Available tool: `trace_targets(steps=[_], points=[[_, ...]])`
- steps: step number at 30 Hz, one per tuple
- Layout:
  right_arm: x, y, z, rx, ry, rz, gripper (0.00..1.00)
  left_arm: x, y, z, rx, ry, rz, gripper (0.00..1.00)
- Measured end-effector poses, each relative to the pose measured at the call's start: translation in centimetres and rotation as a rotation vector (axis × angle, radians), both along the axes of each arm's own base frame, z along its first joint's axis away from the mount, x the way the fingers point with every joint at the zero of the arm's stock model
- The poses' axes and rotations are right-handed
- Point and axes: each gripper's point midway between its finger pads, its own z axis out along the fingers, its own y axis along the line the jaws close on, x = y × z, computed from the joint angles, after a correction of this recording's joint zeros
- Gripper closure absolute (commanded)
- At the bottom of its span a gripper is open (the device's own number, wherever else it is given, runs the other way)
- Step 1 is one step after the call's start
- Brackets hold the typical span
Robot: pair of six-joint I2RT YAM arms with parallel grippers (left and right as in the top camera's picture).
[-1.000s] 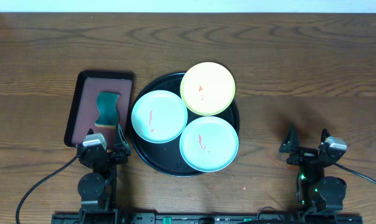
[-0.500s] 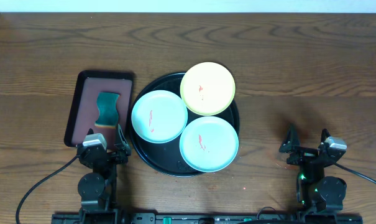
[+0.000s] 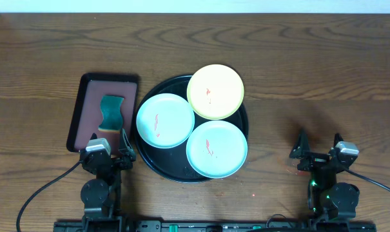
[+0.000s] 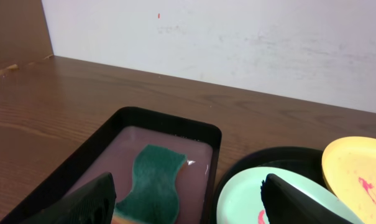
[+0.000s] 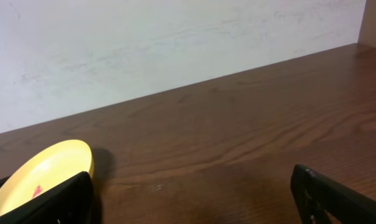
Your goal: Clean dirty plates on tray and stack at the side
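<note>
Aqua plates and yellow plate noted on black tray, smears uncleaned. Sponge seen directly ahead of left gripper, long axis running away from it, possibly in liquid. Right gripper well apart from it. Both finger pairs held apart, empty.

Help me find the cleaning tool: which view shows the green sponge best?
Left wrist: the wavy green sponge lies close and large in the black-rimmed maroon tray. Overhead shows it small, from above; right wrist misses it.
</note>
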Motion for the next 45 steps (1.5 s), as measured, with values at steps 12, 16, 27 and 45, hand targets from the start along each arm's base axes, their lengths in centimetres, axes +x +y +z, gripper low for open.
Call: trace_targets(steps=[12,16,27,45], points=[[0.0,-0.2,0.1,-0.004,-0.003,-0.009,0.01,0.0,0.0,0.0,0.0,0.0,0.0,0.24],[0.0,-0.2,0.3,0.001,-0.012,-0.009,0.01,0.0,0.0,0.0,-0.001,0.0,0.0,0.24],[0.0,0.9,3.6,0.007,-0.149,0.05,0.01,-0.8,0.0,-0.8,-0.03,0.095,0.003,0.24],[4.2,3.2,12.7,0.02,-0.025,0.19,0.01,1.0,0.1,5.9,-0.057,0.492,0.023,0.24]])
